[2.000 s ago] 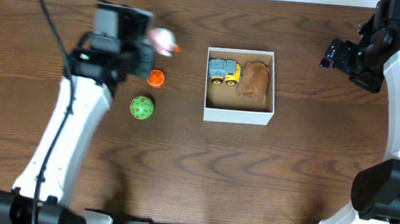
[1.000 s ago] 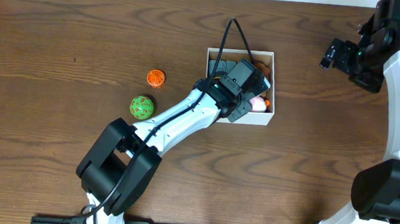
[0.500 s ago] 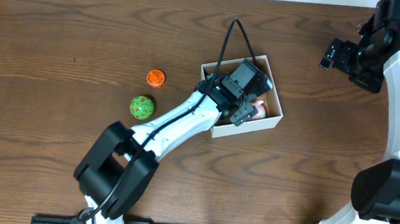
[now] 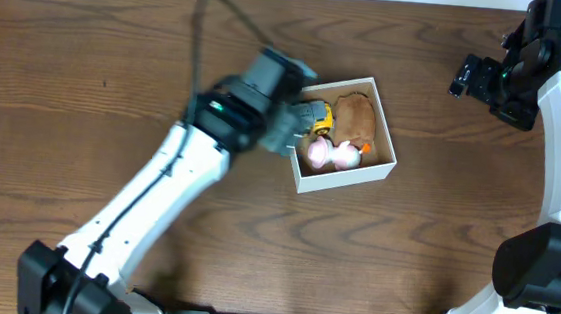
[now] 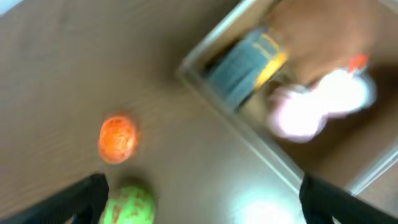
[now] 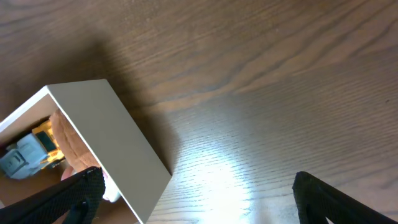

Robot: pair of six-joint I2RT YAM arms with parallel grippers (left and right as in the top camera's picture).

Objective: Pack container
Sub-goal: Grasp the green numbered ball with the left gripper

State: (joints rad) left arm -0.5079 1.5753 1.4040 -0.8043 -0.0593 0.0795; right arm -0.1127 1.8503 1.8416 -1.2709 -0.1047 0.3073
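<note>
The container [image 4: 349, 175], a white-walled box with a tan inside, sits skewed on the table. In it lie a blue and yellow toy truck [image 4: 313, 112], a brown toy [image 4: 356, 114] and a pink and white toy [image 4: 328, 154]. My left gripper [image 4: 288, 128] hovers blurred at the box's left wall, open and empty. In the left wrist view the gripper [image 5: 205, 208] is over bare table, with a green ball [image 5: 130, 204] beside its left finger and a small orange piece [image 5: 117, 138] above that. My right gripper [image 4: 464, 76] stands open and empty at the far right.
In the overhead view my left arm hides the green ball and the orange piece. The right wrist view shows the container's white wall [image 6: 112, 130] to the left of my right gripper [image 6: 199, 205], with wood table under it.
My left gripper opened, left the pink and white toy in the container, and drew back to the left. The container was turned askew. The right arm has not moved.
</note>
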